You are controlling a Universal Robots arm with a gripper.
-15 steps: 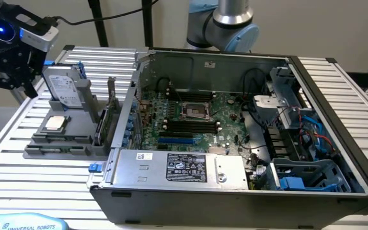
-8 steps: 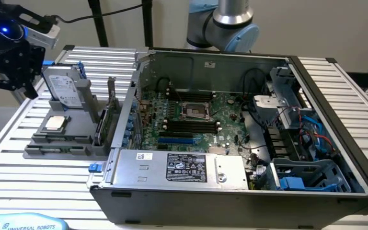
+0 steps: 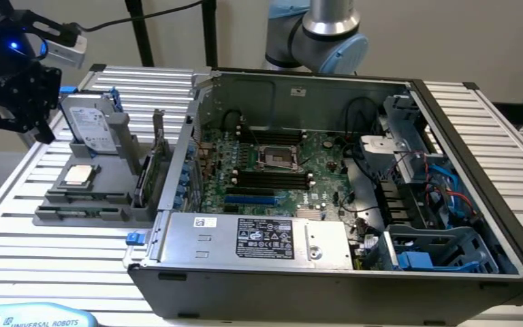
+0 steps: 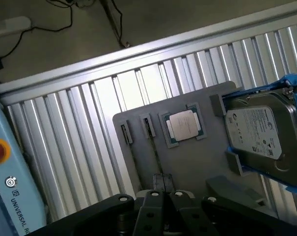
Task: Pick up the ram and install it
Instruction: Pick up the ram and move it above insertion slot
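Black gripper [image 4: 163, 181] hovers over the flat grey plastic parts tray [image 4: 197, 162]; it's clenched shut. The ram [image 4: 153, 156] looks to stand edge-on in a narrow tray slot right under it, a thin dark line beside the square silver CPU chip [image 4: 183, 125]. Silver hard drive in a blue bracket [image 4: 258, 132] sits further along, and the open black computer case [image 3: 334, 286] is just beside the tray.

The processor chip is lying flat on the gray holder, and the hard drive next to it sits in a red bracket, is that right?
Not quite: the bracket is blue, not red. The wrist view shows the hard drive sitting in it, and the processor chip does lie flat on the gray holder next to it.
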